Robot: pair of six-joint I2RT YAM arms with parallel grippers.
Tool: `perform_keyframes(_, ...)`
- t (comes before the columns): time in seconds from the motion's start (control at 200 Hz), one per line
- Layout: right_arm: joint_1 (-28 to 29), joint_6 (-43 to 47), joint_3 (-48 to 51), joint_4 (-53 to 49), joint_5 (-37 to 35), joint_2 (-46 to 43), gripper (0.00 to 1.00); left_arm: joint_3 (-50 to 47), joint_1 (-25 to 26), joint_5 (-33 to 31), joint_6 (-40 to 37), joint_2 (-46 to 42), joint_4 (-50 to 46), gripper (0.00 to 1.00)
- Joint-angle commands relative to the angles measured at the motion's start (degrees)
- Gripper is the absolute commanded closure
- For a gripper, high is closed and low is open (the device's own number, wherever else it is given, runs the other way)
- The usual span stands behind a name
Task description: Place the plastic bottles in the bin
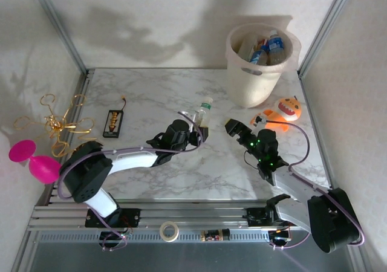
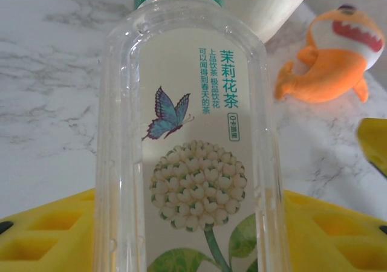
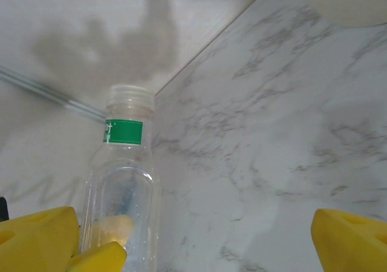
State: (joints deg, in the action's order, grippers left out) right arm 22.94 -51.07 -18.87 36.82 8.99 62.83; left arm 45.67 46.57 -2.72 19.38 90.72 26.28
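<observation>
Left hand point(image 1: 198, 131) clenched low on the upright bottle point(image 1: 205, 110), already lifted.
The bottle is held in the air above mid-tabletop point(image 1: 151, 97); the right hand point(image 1: 234, 129) hangs spread and empty just beside it, apparently leaving the path clear to the bin point(image 1: 257, 84) at far right.

Clear glossy plastic bottle point(image 2: 187, 133), marble-look table point(image 1: 151, 97)

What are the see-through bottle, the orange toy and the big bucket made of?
The bottle: clear glossy plastic; the table shows through it. The orange toy: matte, soft-looking, maybe plush or rubber. The bucket: milky smooth plastic, likely, with a moulded rim.
</observation>
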Motion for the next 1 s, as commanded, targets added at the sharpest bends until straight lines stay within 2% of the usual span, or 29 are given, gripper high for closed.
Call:
perform_keyframes(0.0,2.2,-1.3,-3.8,6.1,2.5,3.0,0.01,-3.6,0.8,-2.7,-1.4,-4.2,6.6,0.50)
perform_keyframes(0.21,7.3,-1.4,-10.3,9.6,5.5,10.8,0.01,-10.2,1.4,-6.5,-2.1,-10.3,10.8,0.50)
perform_keyframes(0.581,14.9,-0.9,-21.3,12.1,9.6,24.9,0.02,-14.8,1.9,-7.0,-3.3,-15.5,11.4,0.52)
perform_keyframes(0.886,16.4,-2.3,-23.7,13.9,12.3,30.1,0.15,-16.4,2.4,-6.4,-3.5,-18.1,11.3,0.52)
perform_keyframes(0.996,16.4,-2.5,-23.4,15.1,12.9,30.7,0.25,-16.6,2.5,-5.8,-3.2,-18.3,10.8,0.51)
